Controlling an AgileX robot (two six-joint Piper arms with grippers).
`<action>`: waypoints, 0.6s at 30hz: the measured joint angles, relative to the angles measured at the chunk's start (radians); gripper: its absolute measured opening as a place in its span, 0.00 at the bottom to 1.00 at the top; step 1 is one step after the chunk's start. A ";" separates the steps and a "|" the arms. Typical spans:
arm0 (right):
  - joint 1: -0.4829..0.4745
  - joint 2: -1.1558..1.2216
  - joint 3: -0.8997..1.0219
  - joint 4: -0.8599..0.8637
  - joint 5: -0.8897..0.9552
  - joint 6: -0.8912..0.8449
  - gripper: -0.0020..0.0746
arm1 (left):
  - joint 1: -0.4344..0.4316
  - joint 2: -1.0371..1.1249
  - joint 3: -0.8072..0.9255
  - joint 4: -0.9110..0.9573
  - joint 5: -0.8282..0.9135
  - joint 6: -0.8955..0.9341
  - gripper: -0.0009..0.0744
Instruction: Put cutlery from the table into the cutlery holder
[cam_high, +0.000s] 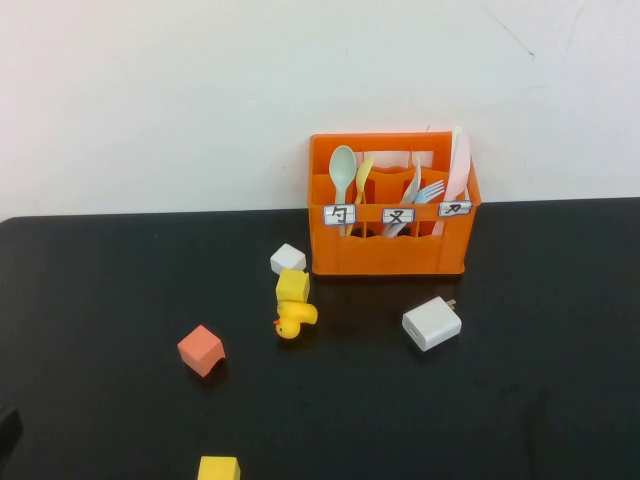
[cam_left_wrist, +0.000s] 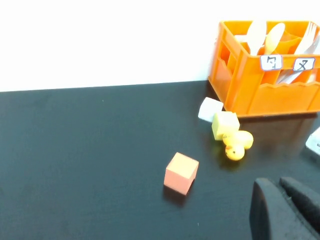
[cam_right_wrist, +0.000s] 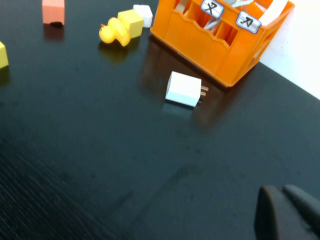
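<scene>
The orange cutlery holder stands at the back of the black table against the white wall. It holds a green spoon, a yellow spoon, forks and a white knife. I see no loose cutlery on the table. The holder also shows in the left wrist view and the right wrist view. My left gripper is shut and empty, high over the table's front left. My right gripper is shut and empty, over the front right, out of the high view.
A white cube, a yellow cube and a yellow rubber duck lie left of the holder. A salmon cube and another yellow cube lie nearer me. A white charger plug lies before the holder.
</scene>
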 joint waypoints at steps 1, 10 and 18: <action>0.000 0.000 0.000 0.000 0.000 0.000 0.02 | 0.005 -0.014 0.000 0.000 0.004 0.000 0.01; 0.000 0.000 0.000 0.000 0.000 0.000 0.02 | 0.120 -0.207 0.000 0.034 0.062 0.002 0.01; 0.000 0.000 0.000 0.000 0.000 0.000 0.02 | 0.174 -0.258 0.098 -0.015 0.005 0.002 0.01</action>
